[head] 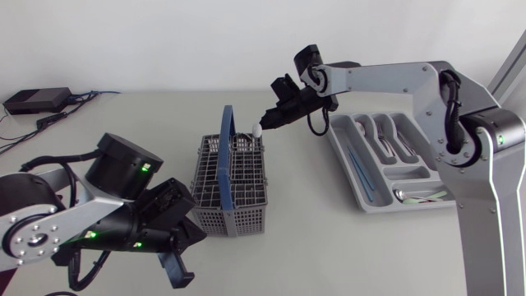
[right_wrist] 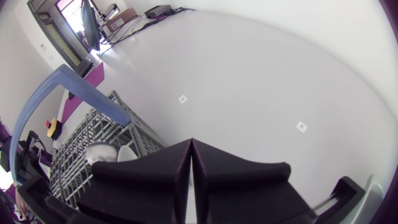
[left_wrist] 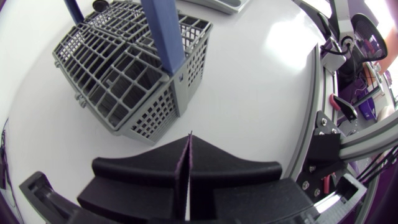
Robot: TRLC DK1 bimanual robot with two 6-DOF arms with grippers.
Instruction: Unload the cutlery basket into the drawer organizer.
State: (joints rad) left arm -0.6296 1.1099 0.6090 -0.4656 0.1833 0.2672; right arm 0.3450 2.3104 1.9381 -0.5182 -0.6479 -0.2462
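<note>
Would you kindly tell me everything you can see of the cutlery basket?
The cutlery basket is a grey, plastic-looking mesh box split into compartments, with a blue arched handle upright across its middle. It stands level on the white table, between the left hand, which is apart from it, and the drawer organizer. White utensil ends poke above its far corner, beside the tip of the shut right hand; contact is unclear.

White spoon (head: 256, 129) beside right gripper (head: 265, 122) above blue-handled grey cutlery basket (head: 246, 177); drawer organizer (head: 344, 163) part-filled.
</note>
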